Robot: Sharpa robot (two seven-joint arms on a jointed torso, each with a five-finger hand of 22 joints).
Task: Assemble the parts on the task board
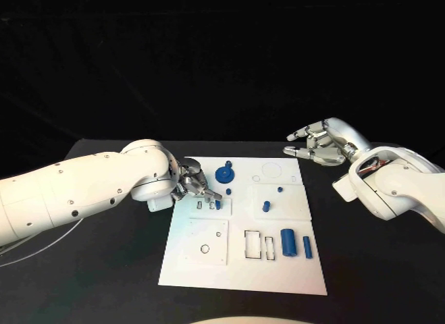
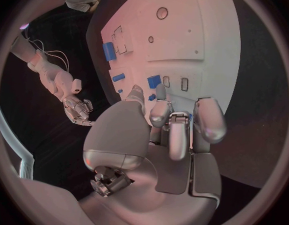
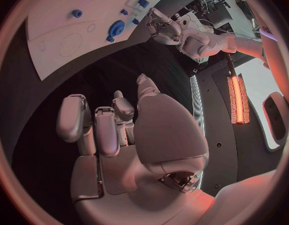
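The white task board (image 1: 244, 270) lies in the middle of the black table. On it are a blue gear (image 1: 224, 175), small blue pegs (image 1: 266, 206), a thick blue cylinder (image 1: 288, 243) and a thin blue bar (image 1: 307, 247). My left hand (image 1: 196, 185) reaches over the board's left edge, its fingertips down beside a small blue piece (image 1: 218, 198). In the left wrist view the fingers (image 2: 176, 120) lie over the board with bits of blue between them; whether they hold a piece is unclear. My right hand (image 1: 319, 145) hovers off the board's far right corner, fingers apart and empty.
Black outlined slots (image 1: 252, 244) and an oval hole (image 1: 204, 249) mark the board's near half. Bare black table lies on both sides. The right wrist view shows the board's far end (image 3: 63, 35), the gear (image 3: 116, 27) and my left hand (image 3: 160, 27).
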